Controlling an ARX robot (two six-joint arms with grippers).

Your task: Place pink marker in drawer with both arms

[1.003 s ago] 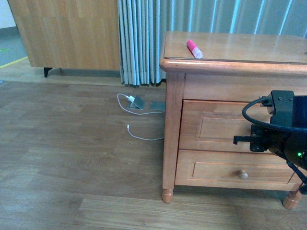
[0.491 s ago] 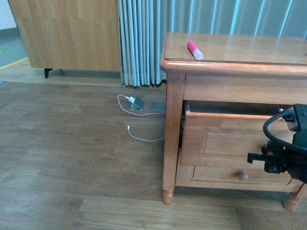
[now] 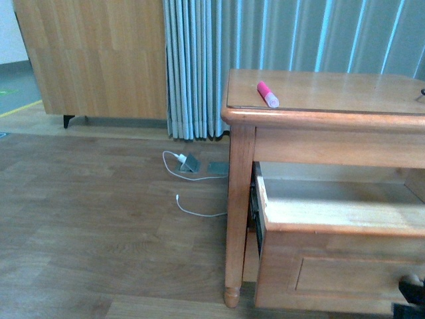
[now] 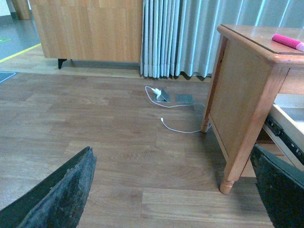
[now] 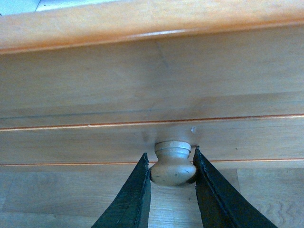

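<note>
R gripper [image 5: 170, 157] is clamped on knob [image 5: 173, 166] of drawer [image 3: 339, 219]. L gripper [image 4: 172, 156] is spread apart. Pink marker [image 3: 267, 94] is seen at 11 o'clock from drawer.

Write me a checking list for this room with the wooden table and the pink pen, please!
Surface: nightstand top, shiny wood, bearing the marker.
Job's things: pink marker lies on that top near its front left corner; drawer stands open, nothing seen inside.
Clutter: grey plug block on the floor.
Grippers: right gripper, jaws shut on the drawer's knob; left gripper, jaws wide open, holding nothing.
Cables: white cable loose on the floor beside the nightstand.
Surroundings: wooden floor, striped curtain, wooden cabinet.
</note>
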